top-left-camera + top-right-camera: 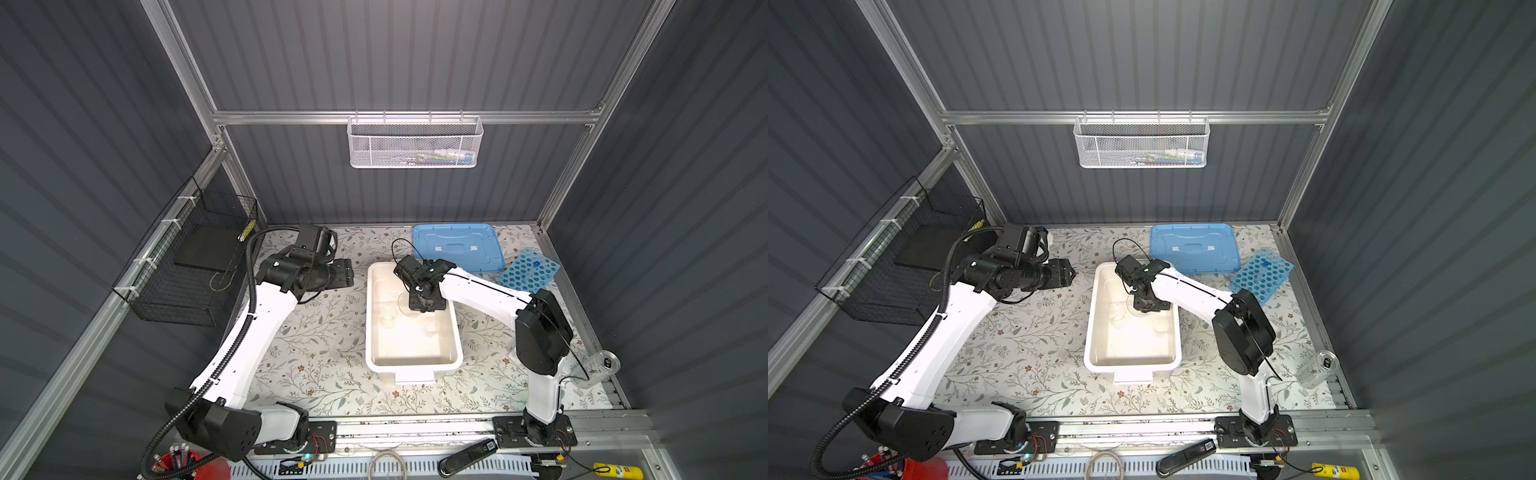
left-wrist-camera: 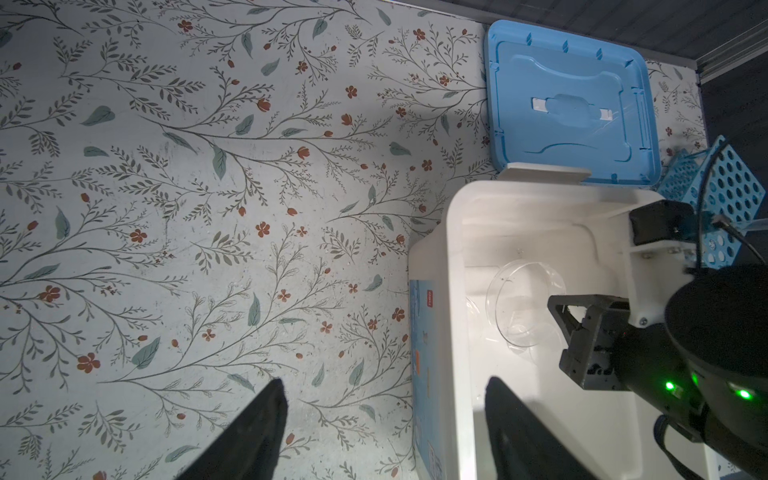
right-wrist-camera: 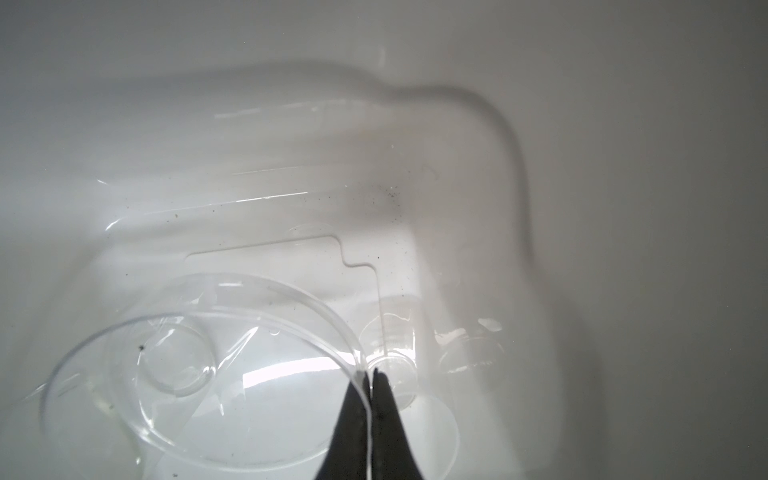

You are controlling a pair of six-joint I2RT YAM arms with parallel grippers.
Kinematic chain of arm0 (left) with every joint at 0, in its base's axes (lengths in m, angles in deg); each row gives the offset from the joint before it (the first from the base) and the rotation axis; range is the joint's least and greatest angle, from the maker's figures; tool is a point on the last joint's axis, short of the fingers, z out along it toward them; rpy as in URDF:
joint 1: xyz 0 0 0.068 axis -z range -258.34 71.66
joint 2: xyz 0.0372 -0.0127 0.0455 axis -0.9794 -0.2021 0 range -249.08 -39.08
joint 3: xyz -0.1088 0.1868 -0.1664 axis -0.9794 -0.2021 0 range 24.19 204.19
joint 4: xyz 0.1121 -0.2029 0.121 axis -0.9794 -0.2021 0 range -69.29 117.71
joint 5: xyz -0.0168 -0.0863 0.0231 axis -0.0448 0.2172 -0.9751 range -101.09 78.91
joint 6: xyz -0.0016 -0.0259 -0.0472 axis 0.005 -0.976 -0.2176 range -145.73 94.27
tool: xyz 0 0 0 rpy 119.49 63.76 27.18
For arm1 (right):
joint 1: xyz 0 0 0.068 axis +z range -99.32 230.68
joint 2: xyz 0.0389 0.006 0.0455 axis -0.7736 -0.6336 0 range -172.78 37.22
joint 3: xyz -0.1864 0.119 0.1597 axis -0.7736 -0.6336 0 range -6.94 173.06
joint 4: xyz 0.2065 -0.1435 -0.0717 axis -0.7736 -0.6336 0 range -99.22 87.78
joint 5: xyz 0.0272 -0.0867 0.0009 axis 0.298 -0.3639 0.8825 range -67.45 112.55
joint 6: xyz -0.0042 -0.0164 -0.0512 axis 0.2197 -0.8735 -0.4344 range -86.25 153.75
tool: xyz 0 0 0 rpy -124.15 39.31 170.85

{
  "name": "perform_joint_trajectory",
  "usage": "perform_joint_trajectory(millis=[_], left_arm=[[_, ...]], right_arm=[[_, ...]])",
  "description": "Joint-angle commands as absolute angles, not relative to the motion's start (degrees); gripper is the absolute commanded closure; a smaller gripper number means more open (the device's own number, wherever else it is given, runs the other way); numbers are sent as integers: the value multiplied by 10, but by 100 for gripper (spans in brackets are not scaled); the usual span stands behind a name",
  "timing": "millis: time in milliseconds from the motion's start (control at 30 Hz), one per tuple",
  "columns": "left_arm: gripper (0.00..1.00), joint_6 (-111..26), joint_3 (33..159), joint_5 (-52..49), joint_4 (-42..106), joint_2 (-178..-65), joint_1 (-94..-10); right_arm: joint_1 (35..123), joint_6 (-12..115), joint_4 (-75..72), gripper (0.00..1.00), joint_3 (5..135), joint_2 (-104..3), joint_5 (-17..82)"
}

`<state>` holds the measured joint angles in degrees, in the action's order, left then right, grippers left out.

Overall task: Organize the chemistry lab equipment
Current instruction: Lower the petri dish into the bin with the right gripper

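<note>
Right tool (image 3: 369, 374) pinches clear beaker (image 3: 199, 374) at rim, inside tub (image 3: 623, 166).

Tub (image 1: 413, 368) sits mid-table. In it, a dish (image 2: 525, 303) toward the back, two beakers (image 1: 387, 318) just in front. Lid (image 1: 457, 249) lies flat just behind the tub, to the right. Rack (image 1: 525, 272) right of the lid, a tube (image 1: 536, 264) in it. Can (image 1: 1316, 370) at the right edge, up front.

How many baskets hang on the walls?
2: a white basket on the back rail and a black basket on the left wall. None seems hidden.
</note>
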<state>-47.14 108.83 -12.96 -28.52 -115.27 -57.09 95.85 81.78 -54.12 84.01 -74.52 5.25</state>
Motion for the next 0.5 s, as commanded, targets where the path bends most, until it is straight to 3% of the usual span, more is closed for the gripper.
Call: perform_joint_trajectory(millis=[0,467], left_arm=[[24,-459,1091,-131,-300,-1152,-575],[24,-457,1090,-136,-300,-1156,-576]], right_arm=[[950,829,-542,100,841,-749,43],[942,826,-534,100,841,-773,57]])
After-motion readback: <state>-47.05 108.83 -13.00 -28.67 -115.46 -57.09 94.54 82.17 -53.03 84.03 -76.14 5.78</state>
